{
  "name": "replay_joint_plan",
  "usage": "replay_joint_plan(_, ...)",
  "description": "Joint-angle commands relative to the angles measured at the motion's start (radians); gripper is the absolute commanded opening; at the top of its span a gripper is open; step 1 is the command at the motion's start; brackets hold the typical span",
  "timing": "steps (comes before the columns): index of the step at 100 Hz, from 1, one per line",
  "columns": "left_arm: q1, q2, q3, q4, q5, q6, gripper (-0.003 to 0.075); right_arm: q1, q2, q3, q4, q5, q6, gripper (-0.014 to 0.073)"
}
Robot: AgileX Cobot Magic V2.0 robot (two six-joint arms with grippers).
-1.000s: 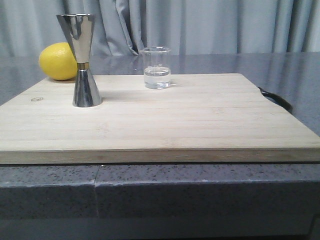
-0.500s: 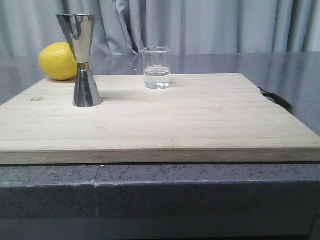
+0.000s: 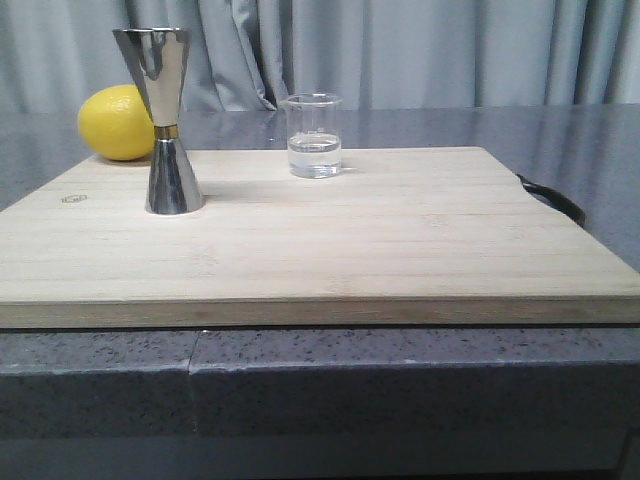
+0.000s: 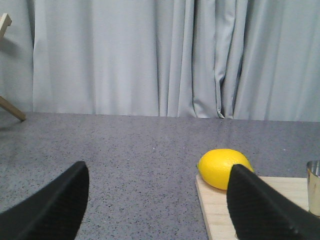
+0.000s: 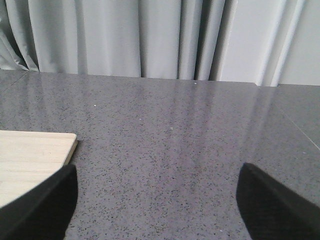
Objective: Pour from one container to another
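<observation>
Front view: beaker and jigger stand apart on the board, both pincers released

Front view shows a pale wooden cutting board (image 3: 330, 240) lying on the grey speckled tabletop (image 3: 300, 390). At the far left, a yellow lemon (image 3: 117, 122) rests on the board, at its far left corner. The steel jigger (image 3: 165, 120) stands upright on the board, at about 4 o'clock from the lemon, with a thin gold band at its waist. The clear glass beaker (image 3: 314, 135) stands upright near the board's far edge, at about 3 o'clock from the jigger and well apart from it; it holds a little clear liquid at the bottom. No arm appears in this view.

The left pincer (image 4: 157, 210) is released, its dark fingers wide apart and holding nothing, with the lemon and the jigger's rim beyond. The right pincer (image 5: 157, 210) is also released and empty, over bare tabletop beside the board's corner.
</observation>
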Motion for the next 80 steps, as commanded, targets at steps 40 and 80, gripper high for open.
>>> replay_joint_plan(40, -0.009, 0.019, -0.033, -0.011, -0.082, -0.003, 0.0449, -0.008, 0.018, -0.035, -0.005, -0.089, 0.000, 0.0598)
replay_joint_plan(80, -0.009, 0.257, -0.245, -0.011, 0.241, 0.000, 0.0449, -0.008, 0.108, -0.149, 0.053, 0.097, 0.000, 0.0598)
